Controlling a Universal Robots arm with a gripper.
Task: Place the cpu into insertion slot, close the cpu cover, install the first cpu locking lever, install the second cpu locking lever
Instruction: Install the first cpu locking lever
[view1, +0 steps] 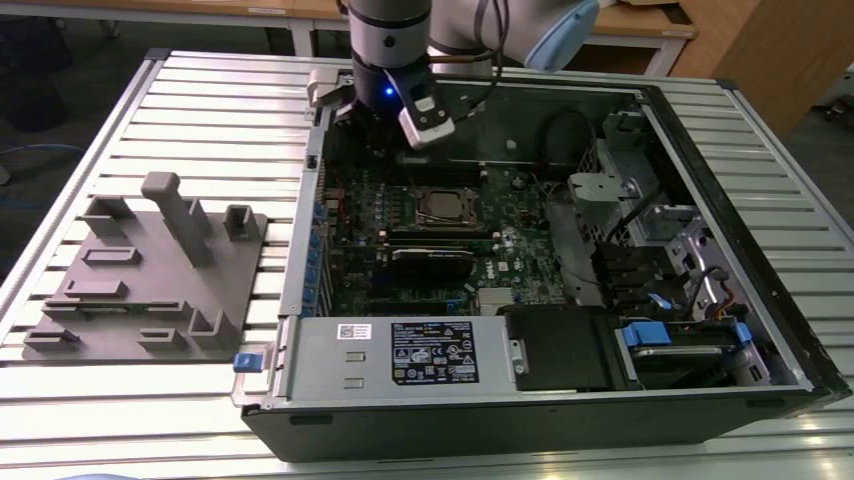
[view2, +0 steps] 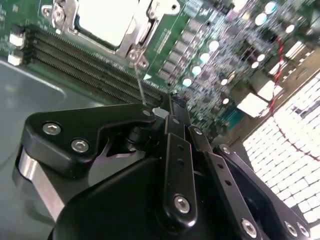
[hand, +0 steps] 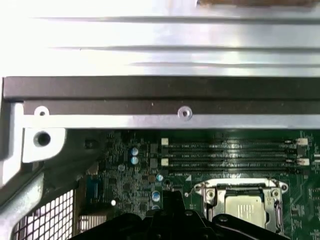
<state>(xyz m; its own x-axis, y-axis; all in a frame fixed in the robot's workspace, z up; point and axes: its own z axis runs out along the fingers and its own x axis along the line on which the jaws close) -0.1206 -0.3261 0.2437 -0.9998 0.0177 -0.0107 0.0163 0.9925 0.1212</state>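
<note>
Table: the table (view1: 200, 110) is made of grey metal slats. An open computer case (view1: 747, 200) lies on it, and a grey plastic holder (view1: 147, 270) sits at the exterior view's left.
Exterior view, me: my gripper (view1: 384, 130) hangs inside the case at the upper middle of the frame, over the far edge of the green board (view1: 527, 250).
Exterior view, chip: the cpu (view1: 447, 205) sits in the insertion slot (view1: 416, 208). It is lower in the frame than my gripper and a bit toward the exterior view's right, near me but apart.
Second wrist view, me: my gripper (view2: 167, 106) is clenched, with the tips pressed together.
Second wrist view, lever: a thin cpu locking lever (view2: 138, 77) runs straight from the corner of the cpu cover (view2: 131, 31) to my fingertips. It reaches them, but I cannot tell if it is pinched between them.
Second wrist view, chip: the cpu (view2: 107, 20) shines pale past the lever's far end, inside the cover's frame. The long dark memory slots (view2: 75, 65) lie just beside it.
First wrist view, chip: the cpu (hand: 243, 209) lies flat in its slot, and the cpu cover (hand: 240, 184) looks laid down around it. The memory slots (hand: 230, 152) lie between it and the black case wall (hand: 150, 90).
First wrist view, me: my gripper (hand: 172, 200) is just beside the slot's corner, not over the chip.
Work so far: I think the chip is in and the cover is down. The lever looks raised, not tucked away.
</note>
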